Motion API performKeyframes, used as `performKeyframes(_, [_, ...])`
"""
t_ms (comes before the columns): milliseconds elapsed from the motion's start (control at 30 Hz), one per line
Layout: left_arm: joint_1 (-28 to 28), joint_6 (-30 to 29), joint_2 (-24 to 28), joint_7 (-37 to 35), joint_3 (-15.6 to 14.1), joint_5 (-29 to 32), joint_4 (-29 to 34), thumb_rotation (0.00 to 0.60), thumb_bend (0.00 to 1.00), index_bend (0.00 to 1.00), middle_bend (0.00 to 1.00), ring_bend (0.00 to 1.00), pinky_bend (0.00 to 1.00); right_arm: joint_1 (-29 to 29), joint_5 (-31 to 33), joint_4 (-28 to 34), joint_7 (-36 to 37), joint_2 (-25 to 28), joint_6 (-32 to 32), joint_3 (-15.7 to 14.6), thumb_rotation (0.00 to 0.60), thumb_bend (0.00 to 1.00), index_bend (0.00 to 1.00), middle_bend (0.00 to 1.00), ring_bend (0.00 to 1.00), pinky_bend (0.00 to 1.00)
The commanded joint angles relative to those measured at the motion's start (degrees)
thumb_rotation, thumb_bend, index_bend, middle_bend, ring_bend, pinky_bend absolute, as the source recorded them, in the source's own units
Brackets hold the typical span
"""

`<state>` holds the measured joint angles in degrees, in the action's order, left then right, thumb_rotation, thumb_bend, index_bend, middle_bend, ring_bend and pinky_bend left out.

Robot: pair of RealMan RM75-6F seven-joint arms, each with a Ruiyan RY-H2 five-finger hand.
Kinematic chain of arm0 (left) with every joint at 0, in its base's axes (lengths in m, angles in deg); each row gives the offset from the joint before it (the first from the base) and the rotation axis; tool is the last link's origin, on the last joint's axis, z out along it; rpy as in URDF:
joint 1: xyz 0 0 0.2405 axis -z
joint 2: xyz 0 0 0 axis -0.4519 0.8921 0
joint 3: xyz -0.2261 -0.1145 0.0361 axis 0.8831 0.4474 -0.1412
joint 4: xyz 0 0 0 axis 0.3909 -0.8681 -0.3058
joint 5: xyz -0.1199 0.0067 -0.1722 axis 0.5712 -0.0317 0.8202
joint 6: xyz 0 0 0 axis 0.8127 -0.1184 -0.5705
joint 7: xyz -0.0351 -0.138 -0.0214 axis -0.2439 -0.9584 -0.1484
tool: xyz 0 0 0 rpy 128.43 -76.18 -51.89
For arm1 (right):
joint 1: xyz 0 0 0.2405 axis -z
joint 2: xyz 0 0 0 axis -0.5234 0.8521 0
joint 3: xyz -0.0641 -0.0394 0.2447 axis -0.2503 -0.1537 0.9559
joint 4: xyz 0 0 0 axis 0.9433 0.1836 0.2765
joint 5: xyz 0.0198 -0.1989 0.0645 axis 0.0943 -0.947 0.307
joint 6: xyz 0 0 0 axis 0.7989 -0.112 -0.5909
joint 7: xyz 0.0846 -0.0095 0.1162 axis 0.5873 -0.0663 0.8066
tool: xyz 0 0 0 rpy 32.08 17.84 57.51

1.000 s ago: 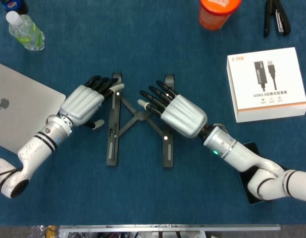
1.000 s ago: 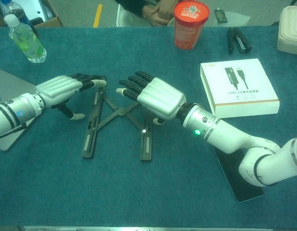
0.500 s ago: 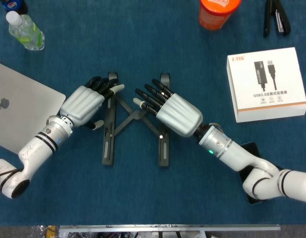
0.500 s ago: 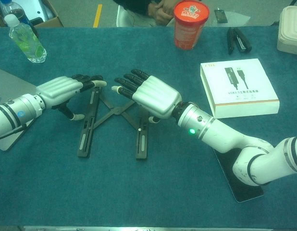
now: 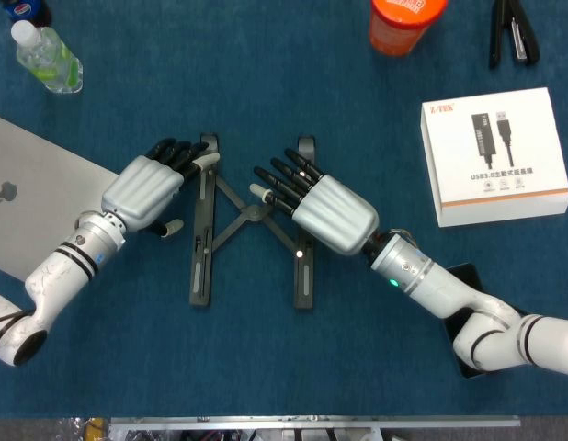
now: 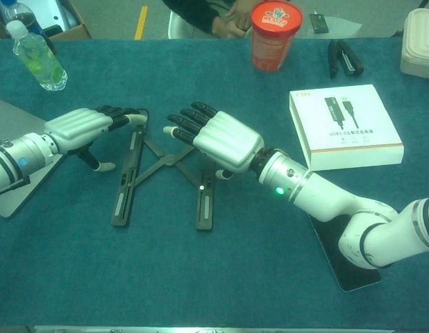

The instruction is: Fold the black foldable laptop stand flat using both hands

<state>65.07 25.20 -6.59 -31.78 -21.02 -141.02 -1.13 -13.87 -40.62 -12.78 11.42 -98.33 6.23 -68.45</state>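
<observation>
The black laptop stand (image 5: 250, 220) is seen lying spread on the blue felt-like table (image 5: 266, 367), two slim matte rails joined by crossed struts. The left hand (image 5: 146, 188), ribbed silver back and dark fingers, is laid over the top of the stand's left rail, fingers curved, nothing clasped. The right hand (image 5: 321, 207) is held over the stand's right rail, fingers fanned apart, nothing gripped. Left of the stand, a smooth grey laptop (image 5: 31, 197) is visible; right of it, a white rectangular box (image 5: 497, 156); beyond it, an orange cup (image 5: 403, 23).
</observation>
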Motion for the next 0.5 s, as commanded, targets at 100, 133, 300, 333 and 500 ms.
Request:
performKeyframes(100, [-0.01, -0.26, -0.56, -0.41, 0.0, -0.27, 0.0, 0.6, 0.23, 0.0, 0.0, 0.0, 0.01, -0.25, 0.16, -0.4, -0.05, -0.54, -0.01, 0.33, 0.6, 0.0, 0.0, 0.0, 0.0, 0.06])
performKeyframes(133, [0.08, -0.2, -0.65, -0.44, -0.03, -0.37, 0.08, 0.6, 0.23, 0.0, 0.0, 0.0, 0.01, -0.32, 0.16, -0.53, -0.05, -0.71, -0.07, 0.39, 0.6, 0.0, 0.0, 0.0, 0.0, 0.06])
performKeyframes(300, [0.3, -0.1, -0.83, -0.41, 0.03, -0.5, 0.5, 0.6, 0.23, 0.0, 0.0, 0.0, 0.01, -0.54, 0.25, -1.2, -0.23, -1.48, -0.26, 0.67, 0.6, 0.0, 0.0, 0.0, 0.0, 0.06])
performKeyframes(333, [0.31, -0.09, -0.83, -0.49, 0.05, -0.5, 0.65, 0.6, 0.23, 0.0, 0.0, 0.0, 0.01, -0.59, 0.27, -1.33, -0.25, -1.62, -0.27, 0.73, 0.6, 0.0, 0.0, 0.0, 0.0, 0.06])
performKeyframes(500, [0.46, -0.24, -0.67, -0.31, 0.1, -0.69, 1.52, 0.6, 0.23, 0.0, 0.0, 0.0, 0.01, -0.9, 0.29, -2.06, -0.18, -2.32, -0.41, 0.93, 0.6, 0.0, 0.0, 0.0, 0.0, 0.06])
